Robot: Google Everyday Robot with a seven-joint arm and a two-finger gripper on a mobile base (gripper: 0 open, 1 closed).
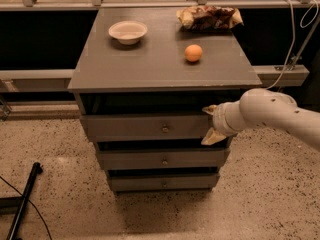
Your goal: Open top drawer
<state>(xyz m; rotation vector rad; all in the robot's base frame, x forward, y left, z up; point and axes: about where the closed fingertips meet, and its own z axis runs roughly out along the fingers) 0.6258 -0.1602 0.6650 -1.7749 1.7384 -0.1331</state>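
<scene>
Speckled stone floor (50, 149), grey wooden bench (150, 66) of three drawers, wide grey brass-knobbed top drawer (130, 127) set directly beneath its surface, tan-fingered end effector (209, 124) held at the drawer's right end, fingers (213, 137) spread apart.

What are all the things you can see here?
bowl: one, cream, back left of the cabinet top
orange: one, orange, right of middle on the top
snack bag: one, brown and yellow, back right of the top
cabinet: one, grey, centre
top drawer: one, grey, just under the top
lower drawers: two, grey, below it
knobs: three, brass, one per drawer front
pole: one, black, floor at left
arm: one, white, from the right
gripper: one, cream, at the top drawer's right end
</scene>
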